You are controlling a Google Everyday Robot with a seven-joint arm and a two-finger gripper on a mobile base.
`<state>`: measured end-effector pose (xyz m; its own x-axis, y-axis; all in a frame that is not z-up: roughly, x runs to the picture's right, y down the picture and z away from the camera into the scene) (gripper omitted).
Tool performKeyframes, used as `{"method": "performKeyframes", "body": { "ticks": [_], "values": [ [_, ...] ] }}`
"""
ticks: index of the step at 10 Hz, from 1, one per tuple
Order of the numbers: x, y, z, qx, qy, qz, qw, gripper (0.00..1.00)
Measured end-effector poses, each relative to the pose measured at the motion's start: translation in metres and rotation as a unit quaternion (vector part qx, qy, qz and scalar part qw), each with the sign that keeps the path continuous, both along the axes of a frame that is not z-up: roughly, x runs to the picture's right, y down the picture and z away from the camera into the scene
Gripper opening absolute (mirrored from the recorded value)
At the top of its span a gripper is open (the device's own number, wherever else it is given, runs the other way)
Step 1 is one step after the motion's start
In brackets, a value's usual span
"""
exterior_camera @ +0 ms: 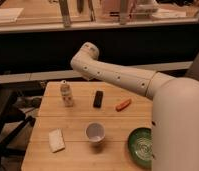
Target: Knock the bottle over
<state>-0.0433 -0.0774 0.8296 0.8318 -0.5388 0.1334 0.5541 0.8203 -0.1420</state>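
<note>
While the hand is unseen, the bottle (67, 93) stands below the arm (118, 76).

Office-like workroom — wooden table (110, 156), counter (33, 22)

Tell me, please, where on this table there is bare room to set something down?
Bare wood on the table lies between the white pad and the cup, and between the cup and the green plate. The back row is crowded: bottle, black block, orange piece. The arm bends above it; the end effector is out of view, shut.
</note>
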Motion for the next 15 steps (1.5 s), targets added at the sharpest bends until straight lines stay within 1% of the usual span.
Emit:
{"method": "performKeyframes", "body": {
  "ticks": [2, 5, 8, 10, 12, 15],
  "values": [
    [-0.013, -0.002, 0.006, 0.001, -0.012, -0.007, 0.9999, 0.0],
    [-0.02, -0.003, 0.011, 0.0, -0.025, -0.014, 0.9996, 0.0],
    [-0.044, -0.002, 0.017, -0.003, -0.044, -0.03, 0.9986, 0.0],
    [-0.044, -0.003, 0.02, -0.005, -0.048, -0.033, 0.9983, 0.0],
    [-0.057, 0.0, 0.023, -0.009, -0.061, -0.044, 0.9971, 0.0],
    [-0.06, 0.006, 0.026, -0.012, -0.075, -0.053, 0.9957, 0.0]
  ]
}}
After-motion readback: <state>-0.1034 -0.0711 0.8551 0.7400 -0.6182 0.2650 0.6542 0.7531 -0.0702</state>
